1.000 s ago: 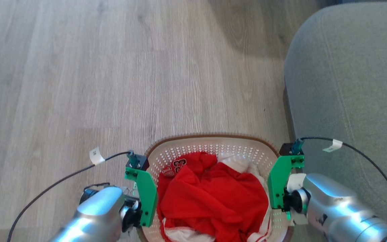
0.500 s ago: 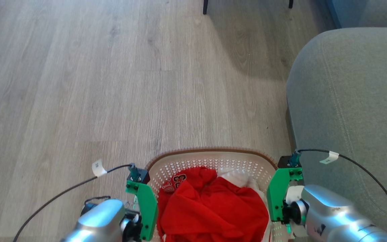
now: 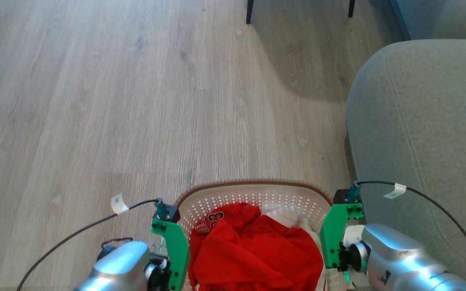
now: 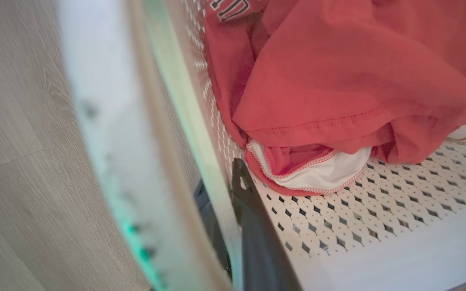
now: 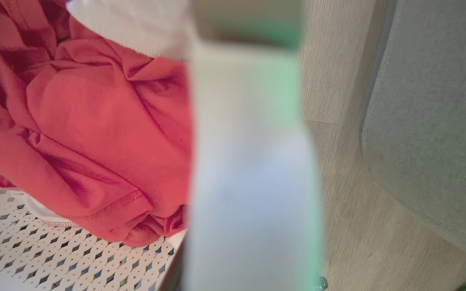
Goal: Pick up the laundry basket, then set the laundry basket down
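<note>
We judge the task to be in its first half: the laundry basket (image 3: 253,197) has a gripper at each side, while the set-down is not yet done. The pictures do not confirm whether its base is off the floor (image 3: 136,101), so we treat the lift as under way rather than finished. The basket lies at the near edge of the head view, centred between the two arms, with the grey sofa (image 3: 419,141) just beside it on the right and wooden floor to the left and on the far side. The left gripper (image 4: 221,184) stands at the basket's left wall. In the left wrist view one dark finger (image 4: 253,226) lies inside against the perforated wall and the other lies outside, so the wall runs between them. We judge this gripper to be clamped on that wall below the rim. The right gripper (image 3: 333,238) stands at the basket's right side, between basket and sofa. In the right wrist view a blurred pale part, probably the handle (image 5: 249,161), covers the middle and hides the fingers, so we cannot tell whether this gripper is closed on the basket or not. Left to do: finish the lift with both sides level, then lower the basket and release it.
</note>
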Controlling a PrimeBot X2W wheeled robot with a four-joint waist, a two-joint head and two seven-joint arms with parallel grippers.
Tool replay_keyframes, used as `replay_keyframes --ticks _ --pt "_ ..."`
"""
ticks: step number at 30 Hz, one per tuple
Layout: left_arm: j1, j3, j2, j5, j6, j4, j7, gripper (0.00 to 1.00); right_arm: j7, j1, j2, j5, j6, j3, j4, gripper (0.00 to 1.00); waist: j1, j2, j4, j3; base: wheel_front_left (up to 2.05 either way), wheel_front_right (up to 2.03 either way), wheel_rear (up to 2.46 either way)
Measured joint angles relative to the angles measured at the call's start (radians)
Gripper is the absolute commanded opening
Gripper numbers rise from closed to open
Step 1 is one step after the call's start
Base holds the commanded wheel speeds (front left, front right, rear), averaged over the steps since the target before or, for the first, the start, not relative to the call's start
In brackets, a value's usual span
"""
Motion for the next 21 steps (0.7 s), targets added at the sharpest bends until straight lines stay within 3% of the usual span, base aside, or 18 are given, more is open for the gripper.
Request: replay_keyframes --ticks 21 --pt "0.000 -0.001 -0.002 0.000 0.000 0.002 0.000 0.00 -0.004 0.000 0.001 0.025 0.000 0.022 0.005 0.00 0.0001 0.0000 0.000 -0.002 0.00 0.00 0.00"
